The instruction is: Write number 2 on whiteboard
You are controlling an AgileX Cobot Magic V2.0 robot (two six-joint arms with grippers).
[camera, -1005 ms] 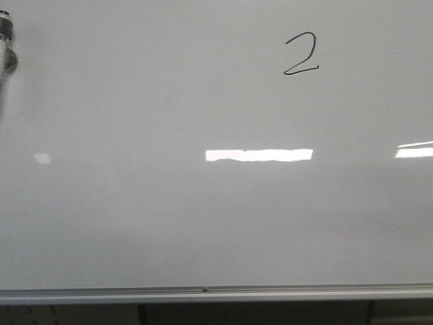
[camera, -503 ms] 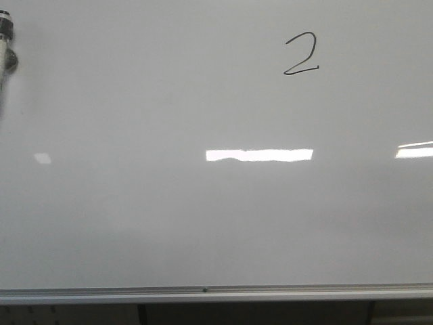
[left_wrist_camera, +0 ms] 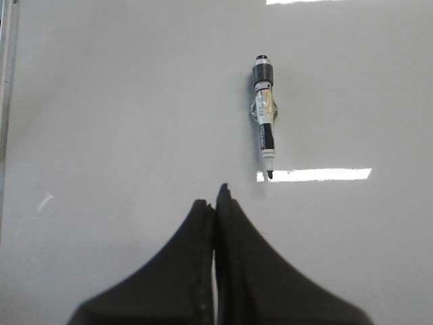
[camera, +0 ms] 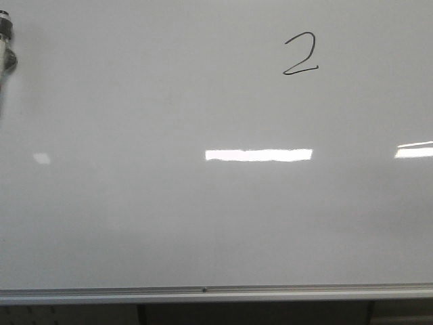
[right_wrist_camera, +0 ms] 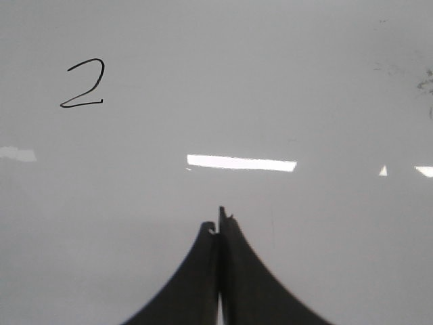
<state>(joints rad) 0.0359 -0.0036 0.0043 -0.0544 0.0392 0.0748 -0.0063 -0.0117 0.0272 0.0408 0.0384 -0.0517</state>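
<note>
Whiteboard (camera: 169, 203) fills the front view, with the number 2 (camera: 300, 53) drawn in thin black line at upper right of the frame. A marker (left_wrist_camera: 264, 115) lies on the board, its end showing at upper left. Left claw (left_wrist_camera: 215, 204) and right claw (right_wrist_camera: 218, 227) are both clenched, empty.

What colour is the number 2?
Black, a thin line on the whiteboard. The number 2 shows best in the right wrist view.
</note>
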